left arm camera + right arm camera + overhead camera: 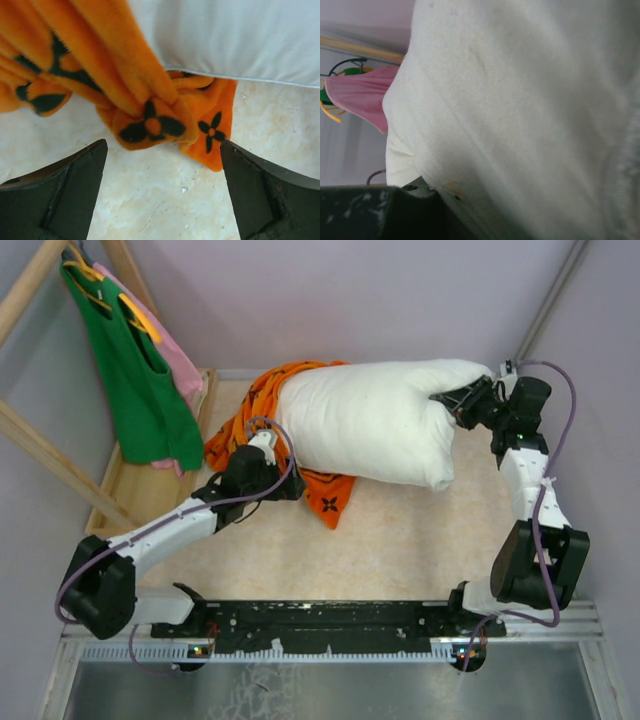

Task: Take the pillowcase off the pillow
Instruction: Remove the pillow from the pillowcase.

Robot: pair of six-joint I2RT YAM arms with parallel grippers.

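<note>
Pillowcase (pixel 328 496) by pillow (pixel 370 420) is showing fuzzy matt orange cloth; pillow is showing smooth wht woven cloth; table (pixel 400 540) under pillow is looking matt & speckled.

white arm links (pixel 160 532), black joints (pixel 100 592), black fingers (pixel 65 200), purple cables (pixel 573 408).

The right gripper (pixel 440 401) pinches the pillow (pixel 370 425), mostly out of the orange pillowcase (pixel 263 392)

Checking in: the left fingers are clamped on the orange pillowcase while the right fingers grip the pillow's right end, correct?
Not quite. The left fingers stand wide open, with the pillowcase lying loose just ahead of them, as the left wrist view shows. The right fingers do grip the right end of the pillow.
</note>
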